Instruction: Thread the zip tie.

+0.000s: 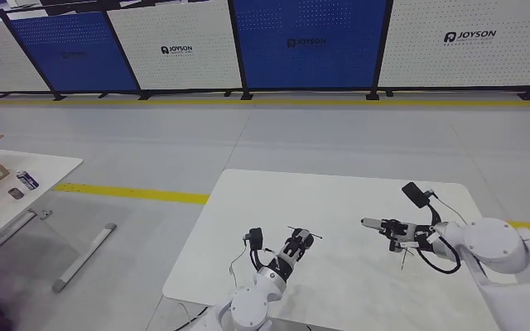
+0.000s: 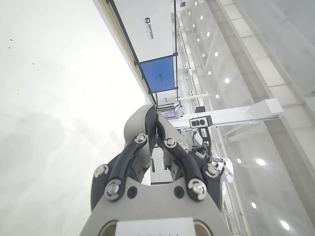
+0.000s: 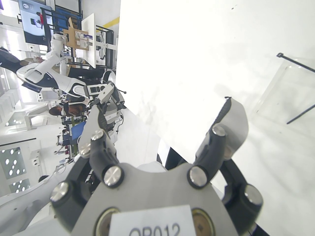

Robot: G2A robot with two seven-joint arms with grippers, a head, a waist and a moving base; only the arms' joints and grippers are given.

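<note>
My left gripper is shut on a thin black zip tie, whose short end sticks out past the fingertips. In the top view this gripper hovers over the near middle of the white table, and the tie lies crosswise in it. My right gripper sits to its right, open and holding nothing. In the right wrist view that gripper stands wide open over the table. A second black zip tie lies beside it on a clear plastic piece.
The table's near edge runs close under both arms. A second white table with small items stands far left. Blue and white panel fencing closes off the floor behind. The far half of the table is bare.
</note>
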